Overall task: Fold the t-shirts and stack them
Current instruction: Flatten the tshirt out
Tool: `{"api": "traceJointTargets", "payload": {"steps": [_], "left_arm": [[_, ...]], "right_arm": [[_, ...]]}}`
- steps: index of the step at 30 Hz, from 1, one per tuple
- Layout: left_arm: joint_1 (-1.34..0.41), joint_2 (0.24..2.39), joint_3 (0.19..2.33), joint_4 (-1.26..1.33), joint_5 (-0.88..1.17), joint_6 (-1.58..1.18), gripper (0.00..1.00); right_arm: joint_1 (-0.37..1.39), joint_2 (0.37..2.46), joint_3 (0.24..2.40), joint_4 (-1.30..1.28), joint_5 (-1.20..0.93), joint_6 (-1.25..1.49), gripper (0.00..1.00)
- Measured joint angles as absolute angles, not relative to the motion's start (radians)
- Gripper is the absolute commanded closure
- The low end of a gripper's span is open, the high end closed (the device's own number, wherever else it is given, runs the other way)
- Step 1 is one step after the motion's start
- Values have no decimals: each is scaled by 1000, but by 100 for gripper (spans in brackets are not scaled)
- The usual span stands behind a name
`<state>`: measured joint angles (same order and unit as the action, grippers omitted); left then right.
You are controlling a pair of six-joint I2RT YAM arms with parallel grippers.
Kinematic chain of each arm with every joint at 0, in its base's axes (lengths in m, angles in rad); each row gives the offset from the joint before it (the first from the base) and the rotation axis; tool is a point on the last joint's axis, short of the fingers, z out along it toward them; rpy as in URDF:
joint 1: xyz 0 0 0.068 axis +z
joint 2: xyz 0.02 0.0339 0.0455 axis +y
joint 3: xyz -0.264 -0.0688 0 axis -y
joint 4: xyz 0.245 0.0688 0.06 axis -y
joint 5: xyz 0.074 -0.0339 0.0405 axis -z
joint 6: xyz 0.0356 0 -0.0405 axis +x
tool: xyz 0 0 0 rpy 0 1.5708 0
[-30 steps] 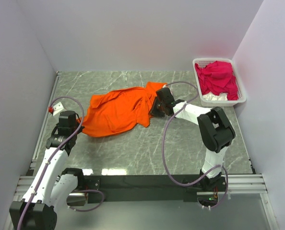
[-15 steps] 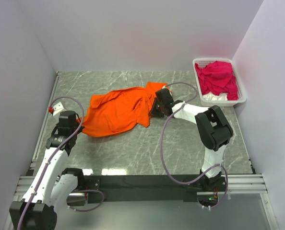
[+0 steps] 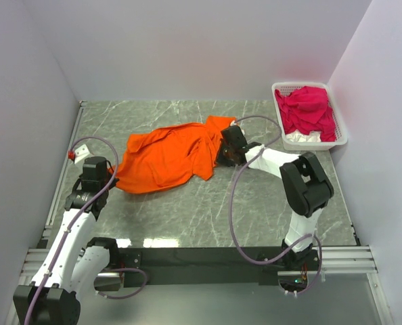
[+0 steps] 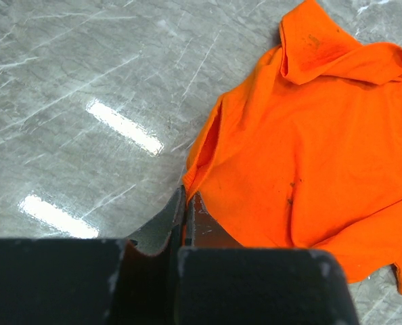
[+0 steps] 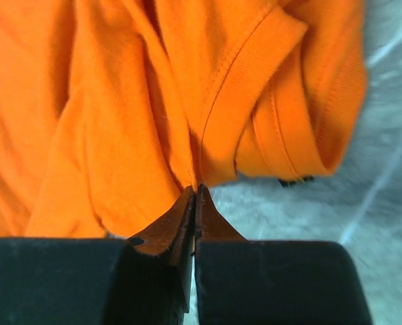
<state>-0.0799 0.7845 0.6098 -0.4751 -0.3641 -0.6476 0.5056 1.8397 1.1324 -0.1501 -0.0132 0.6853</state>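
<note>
A bright orange t-shirt lies crumpled across the middle of the grey marble table. My left gripper sits at its lower left corner, shut on the cloth's edge, with a sliver of orange between the jaws. At the shirt's right side, by a hemmed sleeve, my right gripper is shut with its tips pinching a fold of the orange cloth. The magenta-pink t-shirts are heaped in the basket at the back right.
The white slotted basket stands at the table's back right corner against the wall. White walls enclose the table on the left, back and right. A purple cable loops over the table in front of the right arm.
My right gripper's jaws have closed on the shirt's right edge, and its wrist has shifted slightly. The left arm and the shirt's shape have not changed.
</note>
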Motion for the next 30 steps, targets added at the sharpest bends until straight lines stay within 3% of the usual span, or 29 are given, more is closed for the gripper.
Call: {"api": "traceJointTargets", "payload": {"steps": [11,16,25,30], "left_arm": [[-80,762,682,-521,-404,-658,99],[-72,850,915,-542,-420,-670,99],[-60,1061,1604,-576,-406,-694,99],[-60,1005,1761,-541,-364,-656,100]], "right_arm": [[394,1472,1100,-317,37,570,100],[252,1328,1256,-454,20,503,100],[85,1207,1773,-592,-46,387,100],[80,1082,1876,-588,-38,303,100]]}}
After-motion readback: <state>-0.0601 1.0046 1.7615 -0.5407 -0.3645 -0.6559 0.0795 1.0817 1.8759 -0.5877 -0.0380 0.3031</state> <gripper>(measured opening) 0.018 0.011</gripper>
